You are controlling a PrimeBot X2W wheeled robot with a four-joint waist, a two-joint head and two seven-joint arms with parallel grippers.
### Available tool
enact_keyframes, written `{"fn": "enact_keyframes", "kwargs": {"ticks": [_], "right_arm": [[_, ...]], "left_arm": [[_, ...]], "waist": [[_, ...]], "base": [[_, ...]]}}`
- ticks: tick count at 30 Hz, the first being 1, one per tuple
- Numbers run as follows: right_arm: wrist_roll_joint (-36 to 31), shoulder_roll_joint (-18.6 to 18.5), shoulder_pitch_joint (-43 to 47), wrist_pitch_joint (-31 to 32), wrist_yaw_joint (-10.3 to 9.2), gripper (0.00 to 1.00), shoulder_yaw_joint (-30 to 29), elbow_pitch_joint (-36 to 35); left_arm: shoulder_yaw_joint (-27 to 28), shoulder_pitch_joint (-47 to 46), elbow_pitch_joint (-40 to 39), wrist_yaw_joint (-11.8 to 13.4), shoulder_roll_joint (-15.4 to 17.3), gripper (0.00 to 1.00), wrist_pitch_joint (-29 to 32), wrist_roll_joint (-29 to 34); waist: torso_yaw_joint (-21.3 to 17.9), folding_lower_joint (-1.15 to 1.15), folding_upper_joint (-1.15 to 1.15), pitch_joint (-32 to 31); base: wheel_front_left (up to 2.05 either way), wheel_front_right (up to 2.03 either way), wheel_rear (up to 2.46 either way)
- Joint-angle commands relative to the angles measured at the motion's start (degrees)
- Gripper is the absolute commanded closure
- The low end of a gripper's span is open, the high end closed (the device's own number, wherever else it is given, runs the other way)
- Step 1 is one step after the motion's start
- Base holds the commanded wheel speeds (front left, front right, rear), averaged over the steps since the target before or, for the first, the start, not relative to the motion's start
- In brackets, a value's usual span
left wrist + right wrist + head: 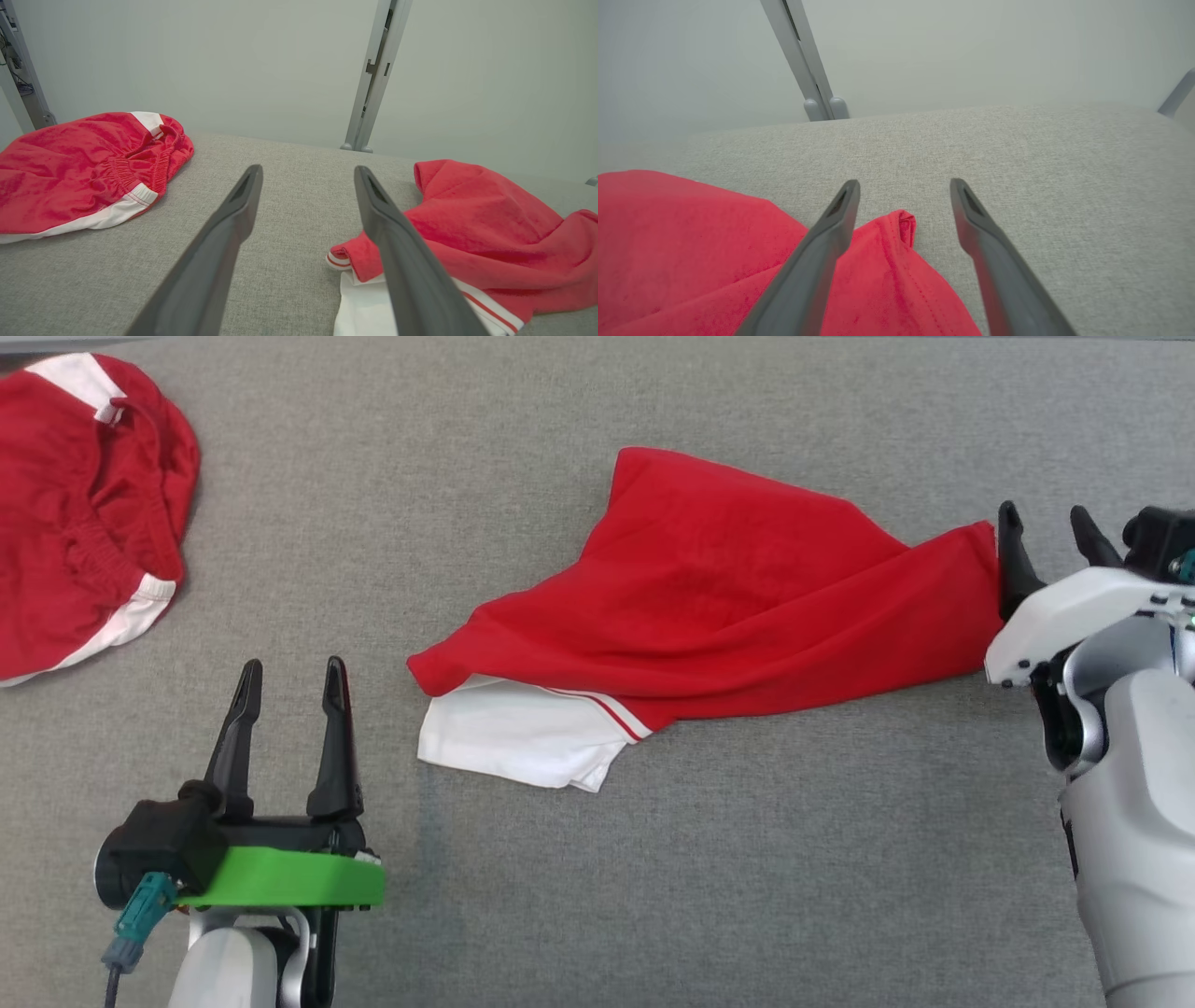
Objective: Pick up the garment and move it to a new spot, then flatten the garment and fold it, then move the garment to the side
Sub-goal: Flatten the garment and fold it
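The garment (728,607) is a red piece with a white, red-striped section at its lower left, lying crumpled in the middle of the grey cloth surface. My right gripper (1044,510) stands open at the garment's right corner. In the right wrist view that corner (896,261) lies loose on the surface between the spread fingers of the gripper (904,183). My left gripper (292,665) is open and holds nothing, just left of the white section. The left wrist view shows its fingers (308,169) apart, with the garment (490,233) to their right.
A second red garment with white trim (84,504) lies bunched at the far left (84,172). A grey metal post (373,74) rises behind the table's far edge (803,56). Bare grey surface (747,877) lies in front of the garment.
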Motion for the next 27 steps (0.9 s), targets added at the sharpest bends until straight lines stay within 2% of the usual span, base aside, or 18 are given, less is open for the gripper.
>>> {"fn": "enact_keyframes", "kwargs": {"ticks": [1, 7, 12, 18, 27], "right_arm": [[-0.15, -0.56, 3.27, -1.57, -0.02, 0.0, 1.48, -2.22], [-1.49, -1.81, 14.81, -9.14, -0.02, 0.0, 6.77, -12.38], [-3.35, -0.23, 22.14, -13.95, -0.05, 0.0, 8.2, -17.73], [-5.21, 2.24, 27.27, -15.49, -0.05, 0.0, 9.9, -21.78], [-5.48, 4.07, 30.76, -15.77, -0.05, 0.0, 9.58, -23.1]], "left_arm": [[0.46, 1.11, 0.23, -0.1, 0.08, 0.0, 0.0, 0.4], [1.47, 3.53, 0.9, 0.24, 0.08, 0.0, 0.0, 0.34], [1.96, 5.24, 1.84, 0.49, 0.08, 0.0, 0.0, 0.71], [2.66, 6.95, 2.71, 0.57, 0.08, 0.0, 0.0, 0.91], [3.22, 9.25, 4.0, 0.25, 0.08, 0.0, 0.0, 1.04]], "waist": [[-2.93, 0.0, 0.0, -3.18], [-5.69, 0.0, 0.0, -6.74], [-7.35, 0.0, 0.0, -9.24], [-8.77, 0.0, 0.0, -11.62], [-9.57, 0.0, 0.0, -13.92]], "base": [[0.0, 0.0, 0.0], [0.0, 0.0, 0.0], [0.0, 0.0, 0.0], [0.0, 0.0, 0.0], [0.0, 0.0, 0.0]]}}
